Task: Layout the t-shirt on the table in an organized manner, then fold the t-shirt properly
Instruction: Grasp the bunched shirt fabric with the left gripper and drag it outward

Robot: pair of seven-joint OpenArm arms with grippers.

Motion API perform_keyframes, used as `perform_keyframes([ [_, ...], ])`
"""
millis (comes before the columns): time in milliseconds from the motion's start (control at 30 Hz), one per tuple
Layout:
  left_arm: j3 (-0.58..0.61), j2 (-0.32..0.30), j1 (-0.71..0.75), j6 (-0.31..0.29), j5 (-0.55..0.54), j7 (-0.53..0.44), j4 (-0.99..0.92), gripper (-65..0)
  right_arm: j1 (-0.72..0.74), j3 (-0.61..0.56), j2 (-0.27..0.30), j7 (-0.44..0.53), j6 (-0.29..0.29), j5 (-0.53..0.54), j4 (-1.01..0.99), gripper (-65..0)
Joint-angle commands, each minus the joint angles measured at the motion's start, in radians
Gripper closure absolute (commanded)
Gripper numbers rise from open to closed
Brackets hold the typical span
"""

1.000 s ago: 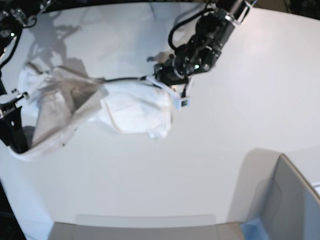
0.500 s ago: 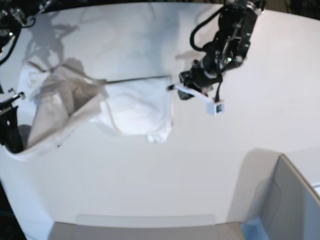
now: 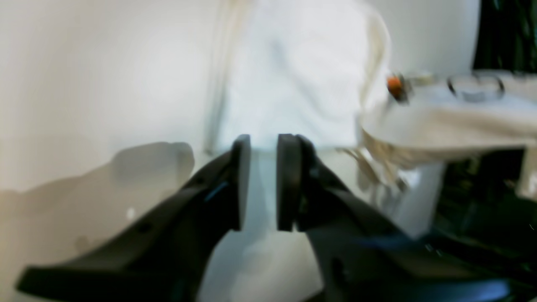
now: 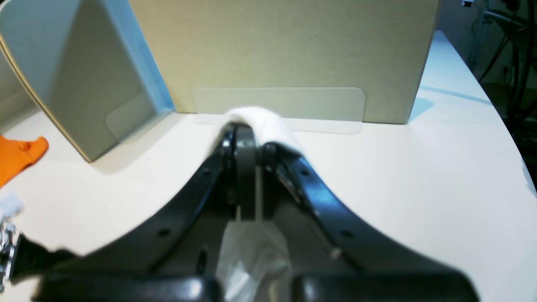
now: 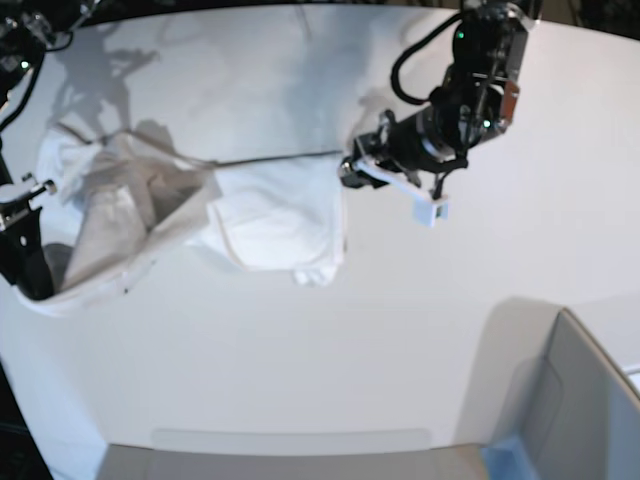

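The table is mostly bare, and the shirt lies on its far left part in the base view, still far from laid out. One portion lies fairly flat near the middle, with a straight upper edge. The rest is heaped and creased toward my right arm, partly lifted off the surface. No print shows, so I judge it is face down or inside out. The spreading is barely half done, I would say, and no folding has begun.

My left pincer sits just beside the flat portion's upper corner. In its wrist view the jaws stand apart with only bare table between them, so it has nothing in it.

My right pincer is clenched on white cloth of the shirt, a fold bulging over the fingertips. The raised end has yet to be pulled out flat.
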Motion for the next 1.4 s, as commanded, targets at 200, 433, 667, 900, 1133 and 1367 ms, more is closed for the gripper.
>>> perform_keyframes([
  [200, 0.063, -0.011, -0.125, 0.115, 0.002, 0.068, -0.006, -27.3, -0.010, 0.003, 0.018, 0.031, 0.006, 0.022, 0.012, 0.0],
  [433, 0.074, -0.011, -0.122, 0.114, 0.003, 0.053, -0.067, -30.0, -0.029, 0.011, 0.017, 0.031, 0.006, 0.022, 0.013, 0.0],
  [667, 0.186, -0.011, -0.131, 0.114, 0.005, -0.022, -0.197, -30.0, -0.046, 0.012, 0.017, 0.031, 0.006, 0.024, 0.015, 0.0],
  [900, 0.262, -0.017, -0.168, 0.114, 0.005, -0.156, -0.329, -30.0, -0.046, 0.014, 0.017, 0.031, 0.006, 0.024, 0.015, 0.0],
  [1133, 0.308, -0.012, -0.177, 0.114, 0.005, -0.163, -0.326, -21.6, -0.046, 0.014, 0.017, 0.031, 0.006, 0.024, 0.015, 0.0],
  [1367, 0.284, -0.012, -0.171, 0.117, 0.005, -0.179, -0.345, -3.9, -0.044, 0.015, 0.017, 0.032, 0.006, 0.024, 0.015, 0.0],
])
